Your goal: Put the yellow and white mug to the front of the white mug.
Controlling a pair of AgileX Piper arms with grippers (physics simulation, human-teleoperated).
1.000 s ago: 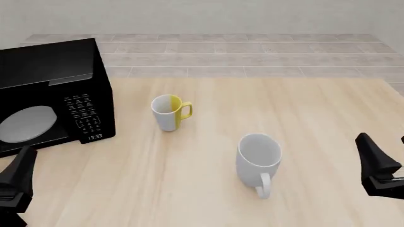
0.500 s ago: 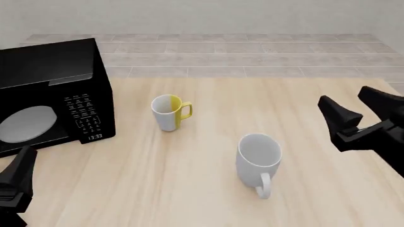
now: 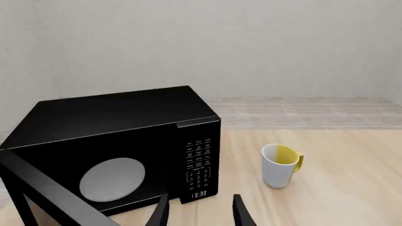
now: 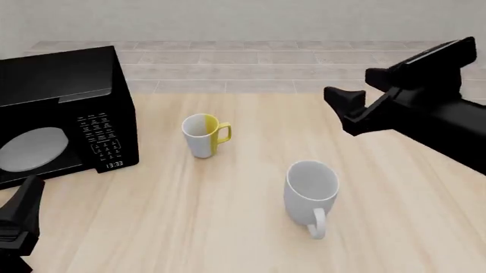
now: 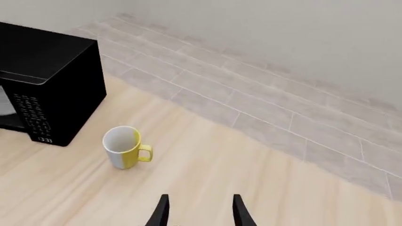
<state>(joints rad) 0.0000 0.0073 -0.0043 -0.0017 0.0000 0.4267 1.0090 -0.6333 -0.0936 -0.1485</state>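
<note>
Left gripper fingers parted at seven o'clock; white mug upright mid-bench; yellow and white mug at its eleven o'clock beside microwave; right gripper raised, fingers spread, empty.

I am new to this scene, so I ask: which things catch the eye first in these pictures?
The big black microwave at the table's left stands out first. Next comes the right gripper, raised over the right side of the table, open and holding nothing. Between them stand the small yellow and white mug and, nearer the camera, the larger white mug, both upright and untouched.
</note>
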